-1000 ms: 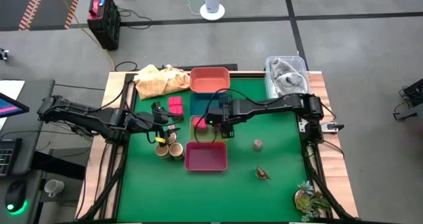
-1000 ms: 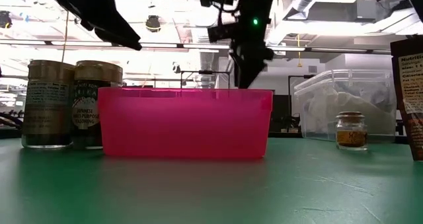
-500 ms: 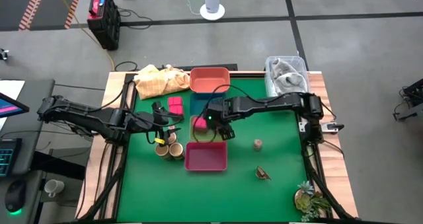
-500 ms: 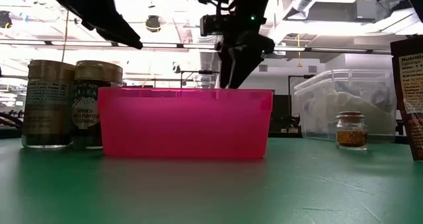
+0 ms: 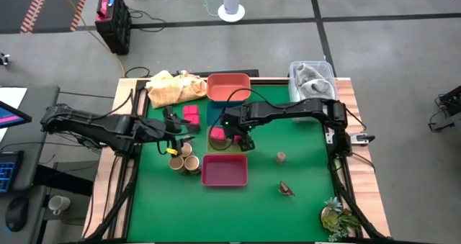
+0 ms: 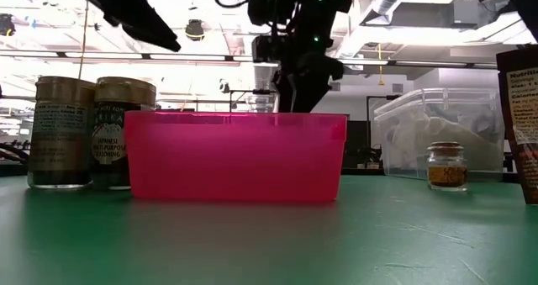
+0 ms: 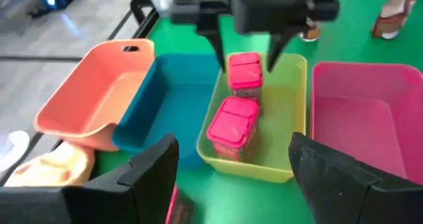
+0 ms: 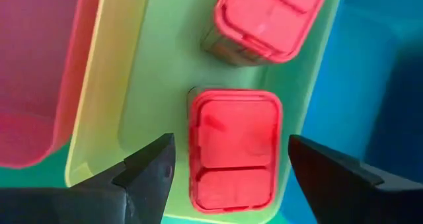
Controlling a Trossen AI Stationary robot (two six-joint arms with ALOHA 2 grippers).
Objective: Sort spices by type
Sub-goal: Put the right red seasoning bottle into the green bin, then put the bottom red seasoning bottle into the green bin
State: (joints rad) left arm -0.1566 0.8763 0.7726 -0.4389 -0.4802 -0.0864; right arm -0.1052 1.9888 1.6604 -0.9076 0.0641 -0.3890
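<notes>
The right pincer (image 5: 240, 137) is hanging over the yellow-green tray (image 7: 291, 125) in the middle of the green counter (image 5: 302, 172), its fingers spread wide and gripping nothing. Two magenta-pink blocks are lying inside that tray. One block (image 8: 232, 148) is sitting directly below the open gap, between the two fingertips but not touched by them; the other block (image 8: 268, 16) is resting just beyond it in the same tray. The teal tray (image 7: 175, 102) is lying beside the yellow-green one, with the orange tray (image 7: 92, 98) past it and the magenta tray (image 5: 224, 170) on the other side.

The left pincer (image 5: 173, 129) is hovering near the counter's left edge, fingers partly apart and empty, just beside another pink block (image 5: 191, 114) on the counter and the tan tubs (image 5: 183, 159).
</notes>
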